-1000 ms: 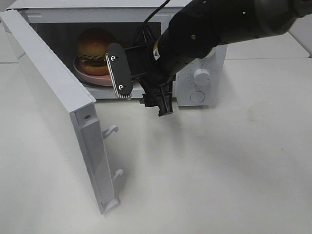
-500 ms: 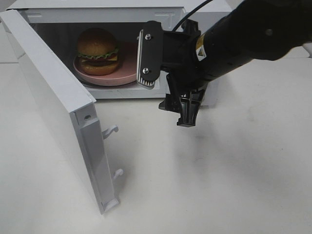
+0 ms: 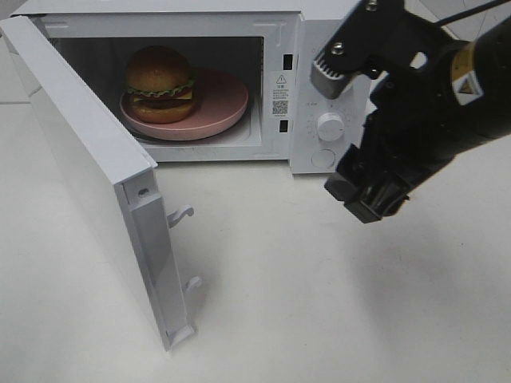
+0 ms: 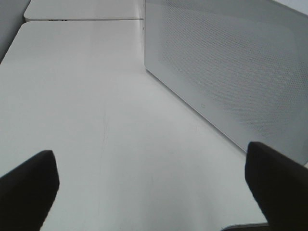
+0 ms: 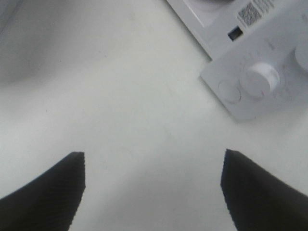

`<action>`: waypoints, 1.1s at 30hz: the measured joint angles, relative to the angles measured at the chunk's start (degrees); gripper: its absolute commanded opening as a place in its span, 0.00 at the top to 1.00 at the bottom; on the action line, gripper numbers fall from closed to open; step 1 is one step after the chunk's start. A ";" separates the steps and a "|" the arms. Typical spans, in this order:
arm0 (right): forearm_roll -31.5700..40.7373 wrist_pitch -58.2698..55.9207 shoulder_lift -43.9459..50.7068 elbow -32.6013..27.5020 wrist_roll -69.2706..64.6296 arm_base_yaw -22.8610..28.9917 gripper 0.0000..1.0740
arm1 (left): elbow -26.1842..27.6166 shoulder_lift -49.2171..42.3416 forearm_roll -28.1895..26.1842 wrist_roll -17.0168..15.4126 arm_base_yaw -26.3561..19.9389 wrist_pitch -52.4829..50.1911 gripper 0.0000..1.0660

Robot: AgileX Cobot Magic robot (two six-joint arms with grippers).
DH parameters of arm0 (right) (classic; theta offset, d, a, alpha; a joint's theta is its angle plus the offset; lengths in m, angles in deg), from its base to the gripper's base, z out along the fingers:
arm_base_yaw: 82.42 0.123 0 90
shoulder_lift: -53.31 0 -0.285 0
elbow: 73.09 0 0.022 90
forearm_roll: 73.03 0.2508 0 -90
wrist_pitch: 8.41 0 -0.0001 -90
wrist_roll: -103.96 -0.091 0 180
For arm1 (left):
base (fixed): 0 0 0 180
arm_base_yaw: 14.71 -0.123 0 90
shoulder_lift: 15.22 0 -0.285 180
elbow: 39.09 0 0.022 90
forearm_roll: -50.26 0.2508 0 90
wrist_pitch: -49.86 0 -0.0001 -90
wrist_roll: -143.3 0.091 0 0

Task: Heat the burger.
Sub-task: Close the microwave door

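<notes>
The right gripper (image 5: 153, 190), spread wide and empty, hangs over the white surface (image 3: 303, 295) just before the microwave (image 3: 319, 24) dials. The left gripper (image 4: 151, 192) is also wide and empty. The burger (image 3: 160, 84) sits on a pink plate (image 3: 225, 104) inside the open microwave.
</notes>
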 measured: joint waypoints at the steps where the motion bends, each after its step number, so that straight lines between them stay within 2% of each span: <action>1: 0.00 -3.84 2.41 -0.57 -2.52 0.00 0.29 | 0.00 0.00 0.00 0.00 0.00 0.00 0.08; 12: 1.66 -23.49 14.61 -0.74 -6.47 0.00 0.29 | 0.00 0.00 0.00 0.00 0.00 0.00 0.08; 22: 4.58 -30.60 22.80 -0.80 -7.39 0.00 0.29 | 0.00 0.00 0.00 0.00 0.00 0.00 0.08; 28: 4.58 -31.74 29.11 -3.84 -8.82 -0.17 0.29 | 0.00 0.00 0.00 0.00 0.00 0.00 0.08; 31: 4.70 -31.86 31.91 -6.36 -9.34 -2.58 0.29 | 0.00 0.00 0.00 0.00 0.00 0.00 0.08; 33: 4.70 -31.51 35.35 -9.68 -9.45 -9.28 0.29 | 0.00 0.00 0.00 0.00 0.00 0.00 0.08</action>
